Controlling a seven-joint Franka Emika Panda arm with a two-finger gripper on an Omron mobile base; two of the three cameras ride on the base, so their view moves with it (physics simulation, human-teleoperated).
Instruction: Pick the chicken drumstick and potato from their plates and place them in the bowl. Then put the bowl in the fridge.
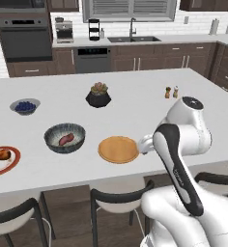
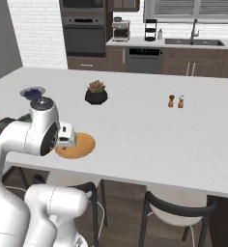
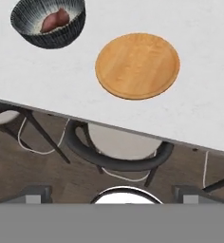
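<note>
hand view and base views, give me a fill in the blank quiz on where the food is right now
The potato lies inside the ____.
The chicken drumstick lies on the plate with the ____ rim.
The wooden plate has ____ on it.
The black plant pot stands on the ____.

Missing words: bowl; red-orange; nothing; counter

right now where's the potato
In the left base view the potato lies inside the dark speckled bowl, left of the wooden plate near the counter's front edge.
</note>
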